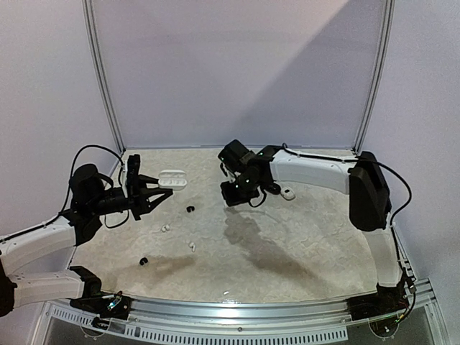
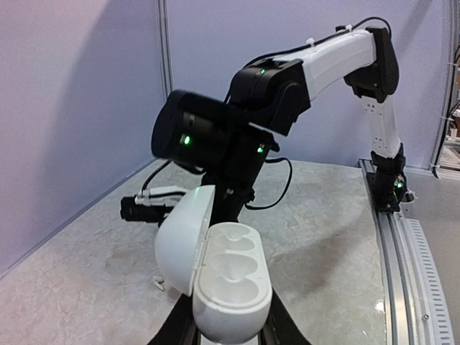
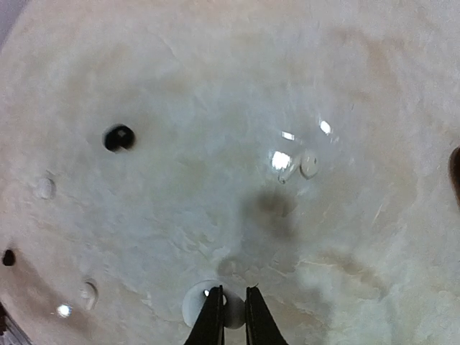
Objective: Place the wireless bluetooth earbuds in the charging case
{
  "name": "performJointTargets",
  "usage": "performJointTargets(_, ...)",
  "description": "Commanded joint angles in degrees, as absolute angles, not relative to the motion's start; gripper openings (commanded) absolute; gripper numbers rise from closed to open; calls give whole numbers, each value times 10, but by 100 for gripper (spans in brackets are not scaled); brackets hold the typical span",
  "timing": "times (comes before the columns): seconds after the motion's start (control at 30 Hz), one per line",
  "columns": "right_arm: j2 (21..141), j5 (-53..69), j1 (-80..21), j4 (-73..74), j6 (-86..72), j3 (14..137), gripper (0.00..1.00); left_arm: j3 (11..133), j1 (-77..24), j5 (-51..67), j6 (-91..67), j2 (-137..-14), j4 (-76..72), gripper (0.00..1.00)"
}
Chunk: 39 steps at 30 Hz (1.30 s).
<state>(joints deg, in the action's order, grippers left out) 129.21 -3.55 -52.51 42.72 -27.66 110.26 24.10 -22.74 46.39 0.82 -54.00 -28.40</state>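
Observation:
My left gripper [image 1: 159, 188] is shut on the white charging case [image 2: 230, 287], gripping its base. The case's lid [image 2: 183, 241] is swung open to the back and both sockets are empty. My right gripper [image 3: 230, 316] hangs above the table's middle [image 1: 231, 195], shut on a small white earbud [image 3: 233, 316]. Loose on the table lie a black earbud [image 3: 118, 137] [image 1: 190, 209], white earbuds [image 3: 45, 188] [image 3: 88, 291] [image 3: 298, 167], and another black one [image 1: 143, 261]. The right arm [image 2: 215, 144] is just beyond the open case.
A small white object [image 1: 288, 192] and a dark one [image 1: 273, 188] lie under the right arm, towards the back. White walls enclose the back and sides. A metal rail [image 1: 251, 309] runs along the near edge.

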Motion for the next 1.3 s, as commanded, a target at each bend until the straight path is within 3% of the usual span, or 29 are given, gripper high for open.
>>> performJointTargets(0.0, 1186, -104, -531, 367, -244, 1105, 0, 274, -232, 450, 33, -544, -338, 0)
performJointTargets(0.37, 1063, -216, -611, 164, -108, 1105, 0, 308, -235, 331, 53, -561, -405, 0)
performJointTargets(0.67, 1062, -193, -671, 9, 37, 1085, 0, 324, -249, 304, 5, -549, -389, 0)
performJointTargets(1.27, 1109, -161, -687, -81, 68, 1079, 0, 356, -254, 303, -77, -547, -365, 0)
